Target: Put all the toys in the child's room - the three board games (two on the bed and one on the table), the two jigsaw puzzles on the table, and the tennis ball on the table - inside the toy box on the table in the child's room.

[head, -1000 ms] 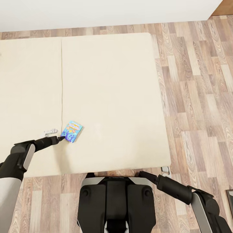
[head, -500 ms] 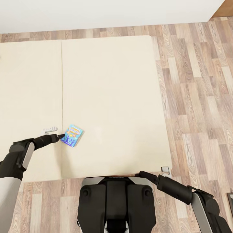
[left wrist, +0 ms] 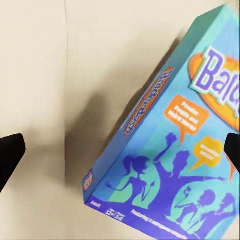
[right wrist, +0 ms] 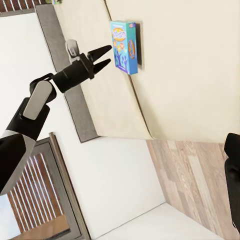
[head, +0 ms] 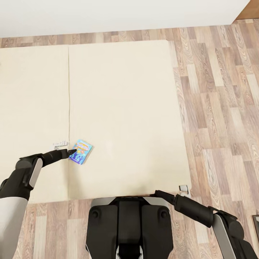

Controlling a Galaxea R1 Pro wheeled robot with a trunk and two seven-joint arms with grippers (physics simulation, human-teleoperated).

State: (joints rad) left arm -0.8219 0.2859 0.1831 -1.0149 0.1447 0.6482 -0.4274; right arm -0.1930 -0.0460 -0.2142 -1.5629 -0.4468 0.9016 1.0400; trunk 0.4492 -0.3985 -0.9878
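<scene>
A blue board game (head: 81, 151) with cartoon figures on its cover lies flat on the beige bed (head: 126, 108), near the front edge and just right of the mattress seam. My left gripper (head: 73, 152) is open, and its fingertips reach the box's left edge. In the left wrist view the game (left wrist: 170, 150) is close up between the two dark fingertips (left wrist: 10, 159). The right wrist view shows the game (right wrist: 125, 46) and the open left gripper (right wrist: 104, 57) beside it. My right gripper (head: 159, 194) hangs low at the bed's front right corner, holding nothing that I can see.
A small white piece (head: 60, 144) just behind the left gripper is part of my left arm. Another one (head: 183, 187) at the bed's front right corner is part of my right arm. Wood floor (head: 223, 108) runs along the right of the bed, and a white wall (head: 118, 14) stands behind it.
My left gripper has advanced right to the game's edge. The view shifted slightly early on. The right arm has stayed put.
</scene>
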